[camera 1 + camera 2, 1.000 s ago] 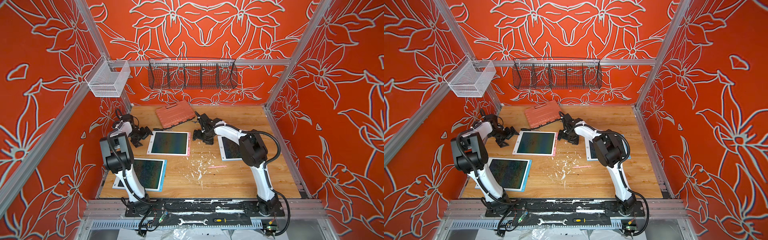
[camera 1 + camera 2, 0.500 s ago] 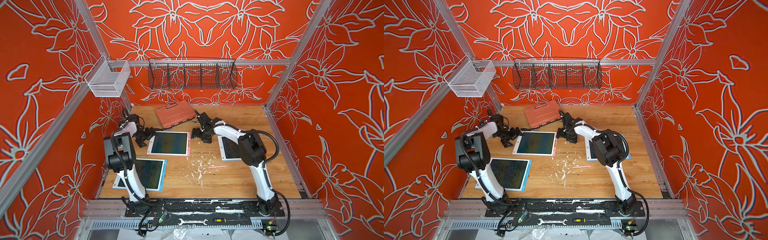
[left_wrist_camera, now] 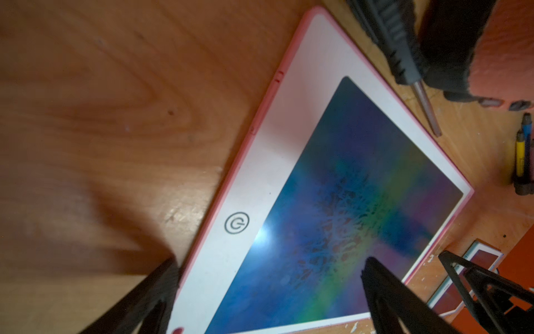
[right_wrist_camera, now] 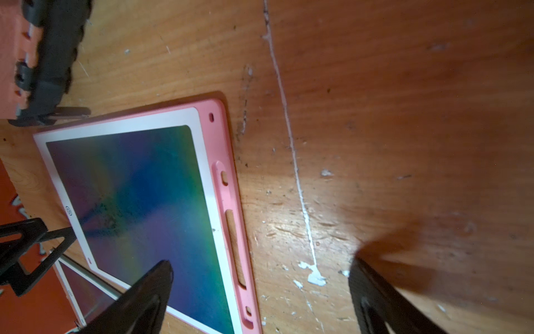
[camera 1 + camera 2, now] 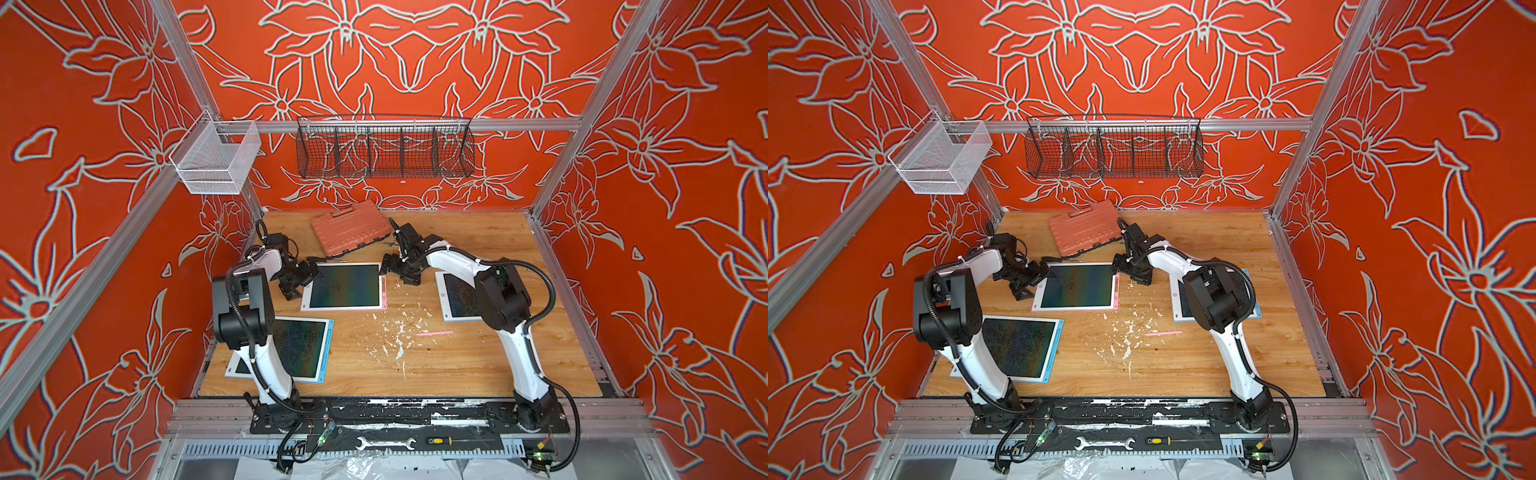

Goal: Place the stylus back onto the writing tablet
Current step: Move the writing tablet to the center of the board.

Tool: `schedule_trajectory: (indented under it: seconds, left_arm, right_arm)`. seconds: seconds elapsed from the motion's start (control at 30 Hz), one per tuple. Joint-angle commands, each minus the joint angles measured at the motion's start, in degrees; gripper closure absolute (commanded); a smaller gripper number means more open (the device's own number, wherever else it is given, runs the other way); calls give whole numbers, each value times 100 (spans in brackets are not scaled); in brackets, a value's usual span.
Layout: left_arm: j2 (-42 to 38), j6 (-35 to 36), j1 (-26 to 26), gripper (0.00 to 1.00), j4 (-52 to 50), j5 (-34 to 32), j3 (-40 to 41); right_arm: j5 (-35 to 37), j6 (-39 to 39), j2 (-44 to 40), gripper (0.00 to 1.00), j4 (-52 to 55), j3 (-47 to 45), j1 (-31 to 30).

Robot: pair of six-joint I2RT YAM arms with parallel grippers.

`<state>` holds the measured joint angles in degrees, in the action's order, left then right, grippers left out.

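— What lies nearest?

— A wrench (image 5: 384, 443) and a screwdriver (image 5: 440, 440) on the front rail. Past them, on the wooden table (image 5: 457, 365), the pink stylus (image 5: 434, 333) lies flat among white flecks, nearer the front than the pink tablet (image 5: 345, 286) and not on it.

— Do the wrist views add anything?

— The left wrist view shows a power symbol (image 3: 237, 222) on the tablet's white border. The right wrist view shows the long slot (image 4: 235, 243) in its pink edge, with wood visible through the openings. Neither detail can be made out in the top views, and the stylus shows only there.

— And the fingers?

— Both pairs are spread wide and hold nothing. The left gripper (image 3: 267, 269) straddles the tablet's border: one fingertip (image 3: 161, 277) is over the wood, the other over the screen. The right gripper (image 4: 260, 269) straddles the slotted edge the same way. Whether any tip touches the tablet, I cannot tell. Both are well apart from the stylus.

— The arms?

— Each rises from the front rail with its elbow high, the forearm sloping down to its own side of the tablet. Behind the tablet an orange tool case (image 5: 351, 232) lies near its far edge.
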<state>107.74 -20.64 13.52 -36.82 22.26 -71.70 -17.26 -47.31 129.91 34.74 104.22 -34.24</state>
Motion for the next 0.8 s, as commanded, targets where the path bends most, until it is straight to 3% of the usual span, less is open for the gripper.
schedule_trajectory:
  seconds: [0.0, 0.77]
  left_arm:
    - [11, -47, -123, 3, -150, 158, 243]
    - [103, 134, -559, 3, -9, 706, 544]
  right_arm:
    - [-26, -156, 518, 3, 206, -151, -21]
    - [77, -46, 652, 9, 419, -117, -275]
